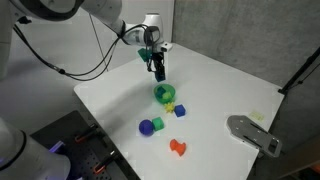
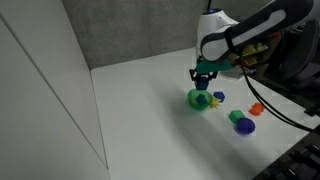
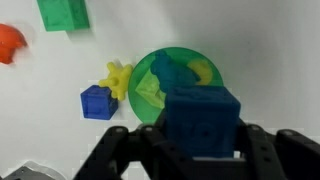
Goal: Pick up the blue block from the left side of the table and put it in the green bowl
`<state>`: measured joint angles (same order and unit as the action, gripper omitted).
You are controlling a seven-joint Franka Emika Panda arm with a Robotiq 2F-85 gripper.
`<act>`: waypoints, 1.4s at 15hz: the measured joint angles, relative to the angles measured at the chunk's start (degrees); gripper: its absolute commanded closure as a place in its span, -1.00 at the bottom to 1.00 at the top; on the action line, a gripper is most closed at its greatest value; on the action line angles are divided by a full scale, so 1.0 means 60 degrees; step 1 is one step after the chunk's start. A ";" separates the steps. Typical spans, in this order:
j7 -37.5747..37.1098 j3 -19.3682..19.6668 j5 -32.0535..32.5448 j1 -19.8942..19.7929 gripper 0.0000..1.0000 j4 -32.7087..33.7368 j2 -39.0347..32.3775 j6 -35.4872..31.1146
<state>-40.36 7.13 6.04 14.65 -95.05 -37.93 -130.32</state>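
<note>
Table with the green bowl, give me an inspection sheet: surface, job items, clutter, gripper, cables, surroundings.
Surface: white table, no marks seen.
Job's things: blue block held above the green bowl, not yet in it.
Clutter: second blue cube, yellow piece, green cube, orange piece, blue-purple ball, grey object near the table edge.
Gripper: gripper closed on the blue block.
Cables: black cable looping from the arm.
Surroundings: grey wall behind the table.
</note>
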 measured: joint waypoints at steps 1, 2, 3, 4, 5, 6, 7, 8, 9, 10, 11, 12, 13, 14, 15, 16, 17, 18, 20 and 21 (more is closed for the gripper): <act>-0.0008 0.0078 0.0040 -0.0027 0.42 0.0144 -0.0121 0.0007; -0.0012 0.0152 0.0052 -0.0055 0.42 0.0272 -0.0251 0.0008; -0.0013 0.0227 0.0055 -0.0093 0.42 0.0418 -0.0399 0.0012; -0.0014 0.0302 0.0057 -0.0136 0.42 0.0569 -0.0562 0.0013; -0.0021 0.0378 0.0062 -0.0177 0.42 0.0718 -0.0731 0.0014; -0.0051 0.0467 0.0090 -0.0202 0.42 0.0877 -0.0904 0.0014; -0.0102 0.0555 0.0136 -0.0218 0.42 0.1030 -0.1077 0.0014; -0.0171 0.0639 0.0201 -0.0224 0.42 0.1192 -0.1257 0.0014; -0.0239 0.0720 0.0261 -0.0224 0.42 0.1366 -0.1444 0.0015; -0.0320 0.0790 0.0317 -0.0224 0.42 0.1527 -0.1626 0.0015; -0.0404 0.0843 0.0380 -0.0223 0.42 0.1681 -0.1807 0.0018; -0.0490 0.0882 0.0427 -0.0222 0.42 0.1840 -0.1990 0.0031; -0.0566 0.0907 0.0464 -0.0213 0.42 0.1967 -0.2141 0.0050; -0.0646 0.0927 0.0513 -0.0191 0.42 0.2106 -0.2301 0.0085; -0.0754 0.0947 0.0600 -0.0153 0.42 0.2224 -0.2430 0.0127; -0.0875 0.0980 0.0706 -0.0088 0.42 0.2354 -0.2558 0.0181; -0.0990 0.1008 0.0809 -0.0016 0.42 0.2476 -0.2666 0.0240; -0.1106 0.1028 0.0875 0.0058 0.42 0.2609 -0.2767 0.0327; -0.1254 0.1033 0.0963 0.0180 -0.58 0.2865 -0.2924 0.0480; -0.1297 0.1033 0.0990 0.0243 -0.62 0.2966 -0.2975 0.0546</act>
<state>-48.14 13.33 11.98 16.11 -77.26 -55.78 -127.04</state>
